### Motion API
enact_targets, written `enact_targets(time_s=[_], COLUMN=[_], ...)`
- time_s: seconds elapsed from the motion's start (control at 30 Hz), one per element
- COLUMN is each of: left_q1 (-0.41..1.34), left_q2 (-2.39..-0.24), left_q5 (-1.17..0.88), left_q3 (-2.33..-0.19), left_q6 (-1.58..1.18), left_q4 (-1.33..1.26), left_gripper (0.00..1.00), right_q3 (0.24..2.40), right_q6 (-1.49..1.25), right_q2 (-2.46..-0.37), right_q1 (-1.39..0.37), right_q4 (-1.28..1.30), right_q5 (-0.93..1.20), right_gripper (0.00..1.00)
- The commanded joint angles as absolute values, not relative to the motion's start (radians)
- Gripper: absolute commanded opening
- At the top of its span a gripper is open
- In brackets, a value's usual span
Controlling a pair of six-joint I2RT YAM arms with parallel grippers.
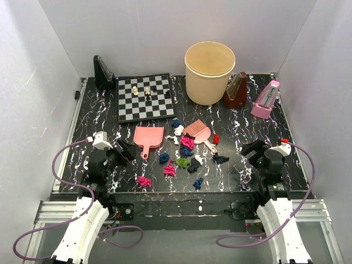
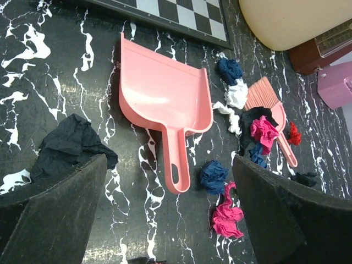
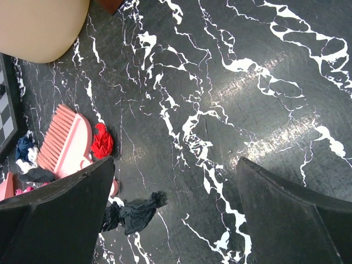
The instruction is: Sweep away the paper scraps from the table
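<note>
"Top external view; where do the paper scraps (image 1: 187, 142) lie?"
"Scattered over the middle of the table (image 1: 236, 137), from the centre toward the near edge; most cluster around the pink brush (image 1: 198, 132); the pink dustpan (image 1: 148, 136) lies just on their left-edge side; one magenta wad (image 1: 144, 180) sits close to the near edge."
"And the grippers?"
"Left gripper (image 2: 169, 159) hangs toward the left edge, jaws spread wide, holding nothing; right gripper (image 3: 176, 159), toward the right edge, is likewise spread and empty."

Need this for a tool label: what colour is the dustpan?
The dustpan is plain salmon pink all over, clearest in the left wrist view.
</note>
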State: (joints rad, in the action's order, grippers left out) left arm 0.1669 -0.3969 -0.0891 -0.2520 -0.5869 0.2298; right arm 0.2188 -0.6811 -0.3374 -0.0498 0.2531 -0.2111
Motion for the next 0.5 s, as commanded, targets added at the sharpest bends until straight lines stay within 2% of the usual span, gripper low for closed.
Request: enact_targets(time_s=[0.0, 0.33, 0.47], left_q1=[0.167, 0.167, 0.167], left_q2=[-0.387, -0.428, -0.434], left_q5=[-0.106, -0.126, -0.129], left_q3=[-0.249, -0.255, -0.255], left_q6=[-0.577, -0.566, -0.566], left_q4=[0.207, 0.181, 0.183], left_gripper=[0.98, 0.98, 0.98], right_q3=[0.249, 0.233, 0.261], right_q6=[-0.686, -0.673, -0.655], right_q2=[-0.333, -0.311, -0.253], right_q1=[-0.048, -0.048, -0.048], right_q4=[0.238, 0.213, 0.284], right_q5=[-0.230, -0.221, -0.213], right_gripper=[0.98, 0.98, 0.98])
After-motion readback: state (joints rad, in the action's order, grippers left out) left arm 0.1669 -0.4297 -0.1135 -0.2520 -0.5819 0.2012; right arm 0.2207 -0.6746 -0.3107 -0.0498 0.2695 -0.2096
